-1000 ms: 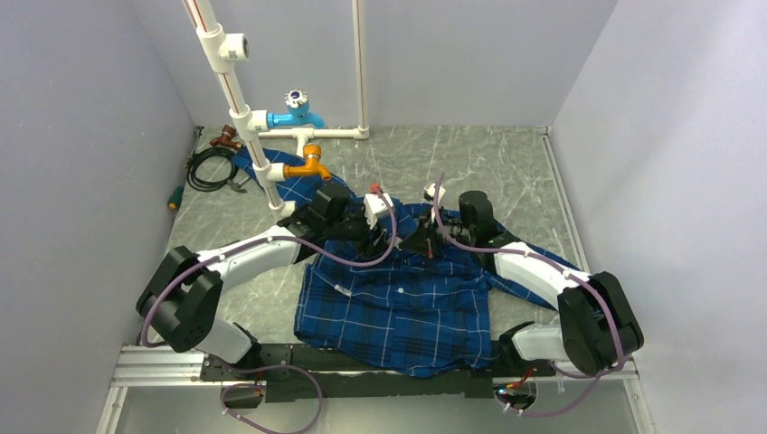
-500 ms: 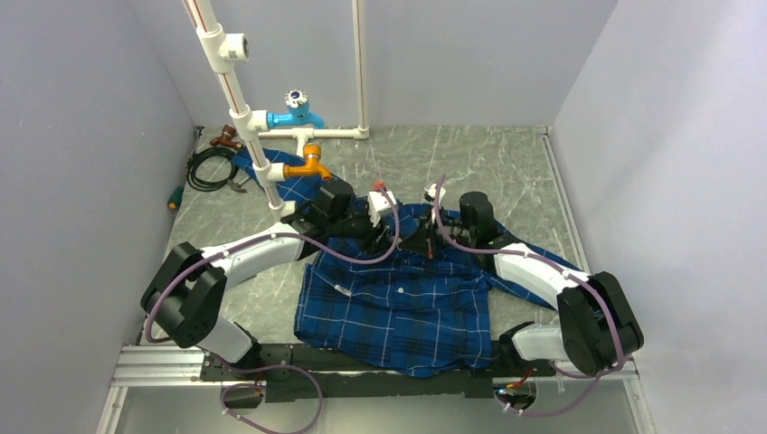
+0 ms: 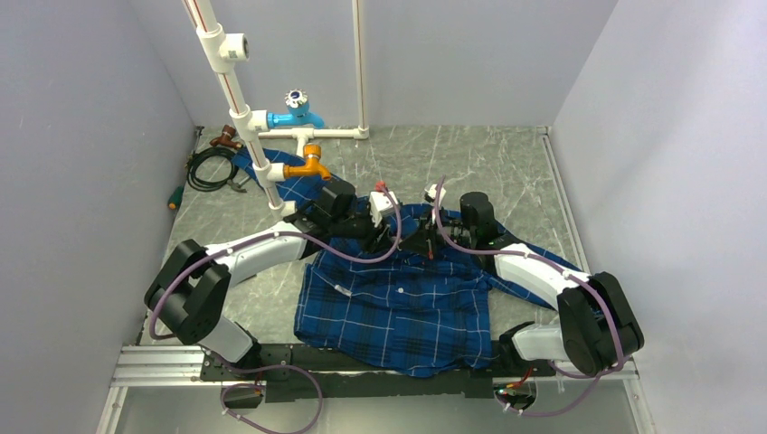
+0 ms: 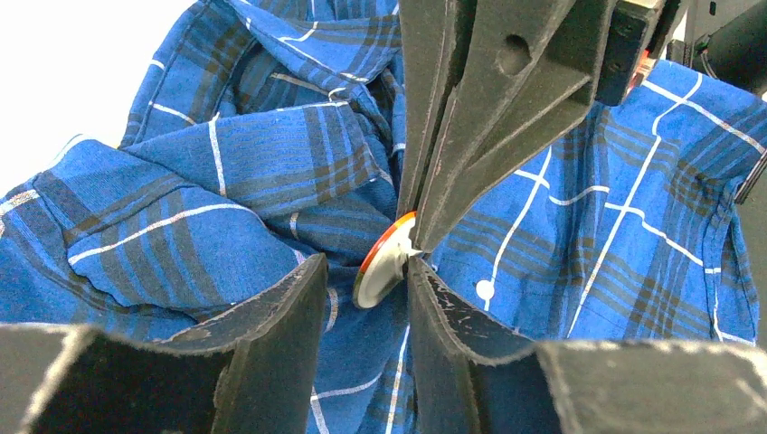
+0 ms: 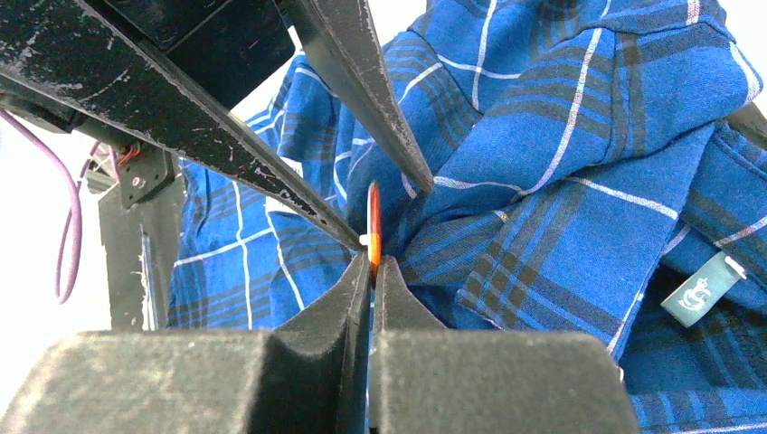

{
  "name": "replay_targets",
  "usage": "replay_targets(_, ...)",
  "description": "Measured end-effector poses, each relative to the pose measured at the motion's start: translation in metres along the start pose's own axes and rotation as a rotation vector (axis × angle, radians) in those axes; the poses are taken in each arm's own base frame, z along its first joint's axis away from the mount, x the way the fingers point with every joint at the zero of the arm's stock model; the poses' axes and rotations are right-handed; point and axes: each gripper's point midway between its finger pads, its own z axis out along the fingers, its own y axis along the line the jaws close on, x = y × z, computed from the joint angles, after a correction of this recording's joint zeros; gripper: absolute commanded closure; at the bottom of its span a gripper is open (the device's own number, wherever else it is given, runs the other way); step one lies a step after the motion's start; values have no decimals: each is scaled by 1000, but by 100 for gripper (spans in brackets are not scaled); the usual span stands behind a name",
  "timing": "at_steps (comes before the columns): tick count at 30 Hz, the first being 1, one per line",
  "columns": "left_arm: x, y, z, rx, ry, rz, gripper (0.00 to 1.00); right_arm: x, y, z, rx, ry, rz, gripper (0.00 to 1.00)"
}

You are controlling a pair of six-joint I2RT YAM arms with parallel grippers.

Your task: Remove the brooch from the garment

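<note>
The garment [image 3: 398, 307], a blue plaid shirt, lies spread on the table and bunches up at the collar end [image 4: 271, 163] [image 5: 561, 136]. The brooch [image 4: 384, 267], a small disc with an orange-red rim and a pale face, stands on edge at the bunched cloth. It shows edge-on in the right wrist view [image 5: 374, 226]. My right gripper [image 5: 371, 262] is shut on its rim, and comes in from above in the left wrist view [image 4: 411, 233]. My left gripper [image 4: 362, 282] is open with a finger on each side of the disc, its right finger touching the rim. In the top view both grippers [image 3: 391, 237] [image 3: 423, 242] meet and hide the brooch.
A white pipe frame [image 3: 237, 108] with a blue valve [image 3: 297, 116] and an orange valve [image 3: 309, 165] stands at the far left. A black cable coil [image 3: 210, 167] and a green-handled tool [image 3: 176, 197] lie by the left wall. A green label [image 5: 701, 289] hangs on the shirt.
My left arm has shifted slightly to the right and farther in toward the brooch. The right arm and the shirt have hardly moved.
</note>
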Motion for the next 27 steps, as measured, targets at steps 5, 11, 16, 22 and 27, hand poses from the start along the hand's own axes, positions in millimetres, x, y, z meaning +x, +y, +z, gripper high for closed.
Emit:
replay_targets(5,0,0,2,2,2,-5,58,-1,0,0,2,-2,-1,100)
replay_targets(11,-1,0,3,4,8,-26,67,-1,-2,-1,5,-3,-7,100)
replay_targets(16,0,-1,5,7,14,-46,69,0,-3,-1,10,-3,-17,100)
replay_targets(22,-1,1,5,6,17,-57,71,-2,-3,-2,11,-6,-29,100)
replay_targets(27,0,2,6,7,24,-72,71,-1,-5,-2,15,-6,-40,100)
